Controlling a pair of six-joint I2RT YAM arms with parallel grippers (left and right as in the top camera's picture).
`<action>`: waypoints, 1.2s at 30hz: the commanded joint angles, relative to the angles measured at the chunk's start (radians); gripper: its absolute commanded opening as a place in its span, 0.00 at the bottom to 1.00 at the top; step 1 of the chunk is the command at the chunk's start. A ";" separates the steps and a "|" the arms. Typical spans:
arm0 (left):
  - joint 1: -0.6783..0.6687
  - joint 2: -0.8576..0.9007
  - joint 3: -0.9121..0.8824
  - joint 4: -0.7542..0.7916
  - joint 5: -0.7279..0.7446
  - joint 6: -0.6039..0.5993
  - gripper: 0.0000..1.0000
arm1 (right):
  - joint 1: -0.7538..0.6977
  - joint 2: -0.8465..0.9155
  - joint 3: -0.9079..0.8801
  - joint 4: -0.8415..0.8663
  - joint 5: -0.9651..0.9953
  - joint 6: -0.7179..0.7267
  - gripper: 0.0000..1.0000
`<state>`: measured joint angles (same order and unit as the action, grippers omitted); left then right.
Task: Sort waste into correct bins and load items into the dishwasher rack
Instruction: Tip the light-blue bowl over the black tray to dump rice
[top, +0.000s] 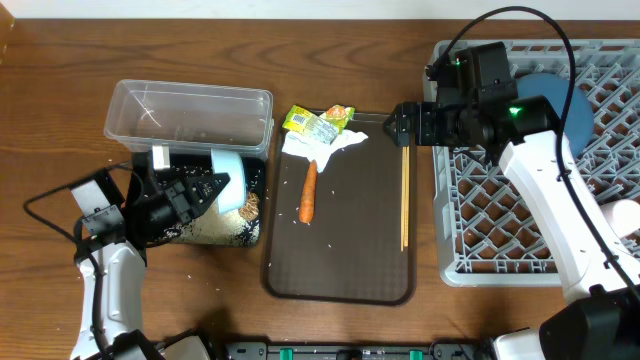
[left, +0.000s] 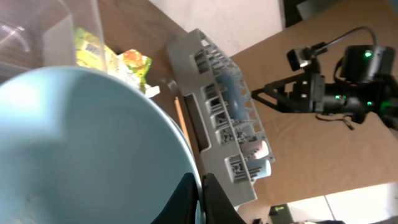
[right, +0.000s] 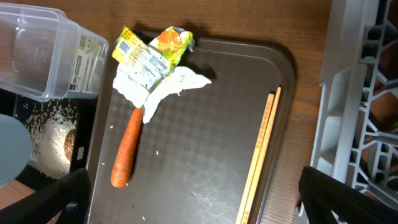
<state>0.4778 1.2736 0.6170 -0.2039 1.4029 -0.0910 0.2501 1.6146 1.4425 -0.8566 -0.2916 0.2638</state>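
The left gripper (top: 214, 186) clamps the light-blue cup (top: 231, 180), tipped over the rice-flecked black bin (top: 263, 215) it half hides; the right gripper (top: 393, 125), fingers wide apart, hovers by the far right corner of the tray (top: 350, 235); the rack (top: 500, 235) is cut off at right, on a wooden table (top: 60, 60)

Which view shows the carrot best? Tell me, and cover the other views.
Right wrist: the carrot lies whole and large on the tray, unobstructed. Overhead shows it whole too, but smaller. Left wrist misses it; the bowl fills much of that view.
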 joint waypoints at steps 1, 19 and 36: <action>0.010 0.000 0.003 0.006 -0.042 -0.105 0.06 | 0.006 0.001 0.005 0.001 0.003 0.012 0.99; 0.006 0.000 0.001 0.008 -0.026 -0.142 0.06 | 0.006 0.001 0.004 -0.007 0.003 0.012 0.99; -0.024 0.000 -0.001 0.077 -0.003 -0.183 0.06 | 0.006 0.001 0.004 -0.007 0.003 0.012 0.99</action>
<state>0.4599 1.2736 0.6117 -0.1123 1.4330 -0.2455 0.2501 1.6146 1.4429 -0.8639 -0.2913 0.2638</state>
